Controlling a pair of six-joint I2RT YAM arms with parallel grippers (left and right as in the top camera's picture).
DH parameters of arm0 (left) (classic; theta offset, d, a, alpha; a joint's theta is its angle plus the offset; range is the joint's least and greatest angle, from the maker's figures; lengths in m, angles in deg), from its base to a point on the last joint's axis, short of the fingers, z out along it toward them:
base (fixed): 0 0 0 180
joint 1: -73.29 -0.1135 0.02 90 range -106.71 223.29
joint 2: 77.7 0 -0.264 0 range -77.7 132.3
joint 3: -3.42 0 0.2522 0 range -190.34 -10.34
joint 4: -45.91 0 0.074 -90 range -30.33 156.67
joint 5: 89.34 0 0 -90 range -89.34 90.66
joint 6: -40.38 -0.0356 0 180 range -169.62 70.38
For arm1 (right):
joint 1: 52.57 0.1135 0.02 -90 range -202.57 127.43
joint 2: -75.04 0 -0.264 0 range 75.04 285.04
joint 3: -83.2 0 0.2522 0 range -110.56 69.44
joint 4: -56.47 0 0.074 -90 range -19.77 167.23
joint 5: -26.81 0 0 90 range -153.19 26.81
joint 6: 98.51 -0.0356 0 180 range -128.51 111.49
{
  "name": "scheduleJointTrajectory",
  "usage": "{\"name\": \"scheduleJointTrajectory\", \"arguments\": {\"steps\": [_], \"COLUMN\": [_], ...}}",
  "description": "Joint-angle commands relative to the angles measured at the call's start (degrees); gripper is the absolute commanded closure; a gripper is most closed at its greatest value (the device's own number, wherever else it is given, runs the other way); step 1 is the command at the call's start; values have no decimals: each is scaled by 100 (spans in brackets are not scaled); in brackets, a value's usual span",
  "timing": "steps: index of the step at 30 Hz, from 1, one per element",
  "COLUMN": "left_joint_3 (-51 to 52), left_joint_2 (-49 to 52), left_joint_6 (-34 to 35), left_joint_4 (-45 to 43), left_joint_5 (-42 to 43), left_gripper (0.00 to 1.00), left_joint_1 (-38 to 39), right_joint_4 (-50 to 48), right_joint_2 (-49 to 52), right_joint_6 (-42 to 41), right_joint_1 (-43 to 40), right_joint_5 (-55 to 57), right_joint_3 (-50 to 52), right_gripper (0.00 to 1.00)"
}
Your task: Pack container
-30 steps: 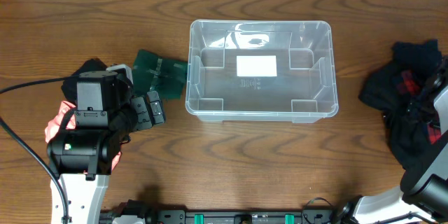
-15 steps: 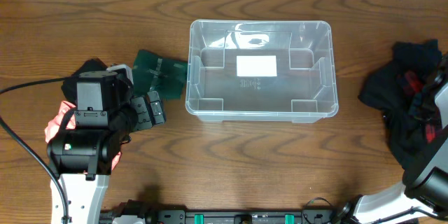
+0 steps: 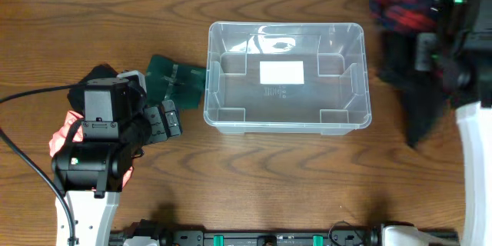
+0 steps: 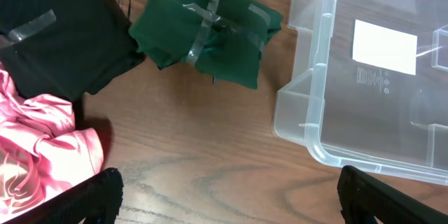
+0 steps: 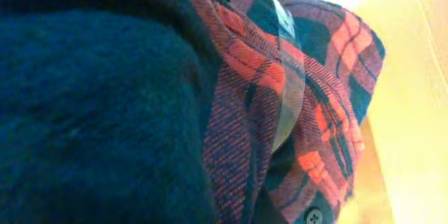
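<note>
The container [image 3: 287, 77] was a clear plastic rectangular bin with rounded corners, a thick rim, stepped inner corners and a white label on its base. It sat open and upright at the middle of the surface [image 3: 269, 177], with nothing in it.

Just left of it lay a dark green cloth bundle [image 4: 206, 33] bound with strips of clear tape, close to the bin's corner. Farther left were a black bundle [image 4: 56, 35], also taped, and a crumpled glossy pink cloth [image 4: 38, 154].

The surface was brown wood with strong wavy grain, and a pale strip ran along its far edge.

The left end effector [image 4: 224, 199] hovered well above bare wood near the green bundle, pointing toward the bin, its black fingers spread wide with nothing between them.

The right arm reached in at the far right corner. Its end effector [image 3: 432, 46] held a garment [image 3: 407, 77] of red-and-navy plaid flannel and fuzzy dark cloth, which hung beside the bin's right wall. The fingers were buried in the fabric.
</note>
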Motion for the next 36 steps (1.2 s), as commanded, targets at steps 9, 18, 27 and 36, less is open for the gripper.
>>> {"name": "scheduleJointTrajectory", "arguments": {"steps": [9,18,27,36], "left_joint_3": [-57,-57,-57,-57], "left_joint_2": [4,4,4,4], "left_joint_6": [-24,-24,-26,-26], "left_joint_4": [13,13,13,13], "left_joint_5": [-4,-4,-7,-7], "left_gripper": [2,2,2,2], "left_joint_1": [-24,-24,-26,-24], "right_joint_4": [-227,-258,-345,-343], "right_joint_2": [516,713,597,17], "right_joint_6": [-675,-669,-848,-927], "right_joint_1": [2214,2205,2199,1484], "right_joint_5": [603,654,1818,2645], "right_joint_3": [-243,-243,-245,-249], "right_gripper": [99,99,99,99]}}
